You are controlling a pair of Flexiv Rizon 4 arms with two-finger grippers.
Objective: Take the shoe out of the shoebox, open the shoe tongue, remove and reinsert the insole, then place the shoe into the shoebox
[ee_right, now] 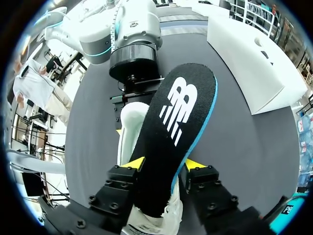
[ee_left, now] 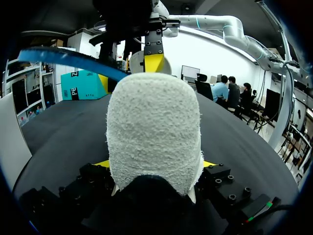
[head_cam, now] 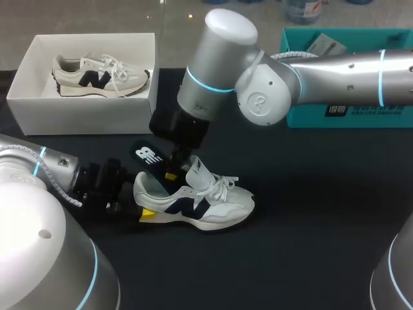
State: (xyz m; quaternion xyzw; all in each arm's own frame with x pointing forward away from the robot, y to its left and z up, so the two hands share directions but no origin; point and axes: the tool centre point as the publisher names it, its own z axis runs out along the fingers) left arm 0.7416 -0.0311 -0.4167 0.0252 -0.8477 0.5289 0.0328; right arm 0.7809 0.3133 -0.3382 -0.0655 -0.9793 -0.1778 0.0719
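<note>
A white sneaker (head_cam: 200, 206) with a dark logo lies on the black table, toe to the right. My left gripper (head_cam: 145, 210) is at its heel. In the left wrist view the towelling heel (ee_left: 154, 132) fills the space between both yellow tips, which press it from two sides. My right gripper (head_cam: 173, 169) hangs over the shoe's opening. The black insole (ee_right: 176, 127), with a white logo and blue edge, stands between the yellow fingertips (ee_right: 136, 163), its lower end in the shoe (ee_right: 129, 132). The insole's free end (head_cam: 147, 155) sticks up to the back left.
The white shoebox (head_cam: 84, 116) sits at the back left with a second matching sneaker (head_cam: 97, 77) inside. A teal box (head_cam: 348, 116) stands at the back right behind my right arm. Bare black table lies in front of the shoe and to its right.
</note>
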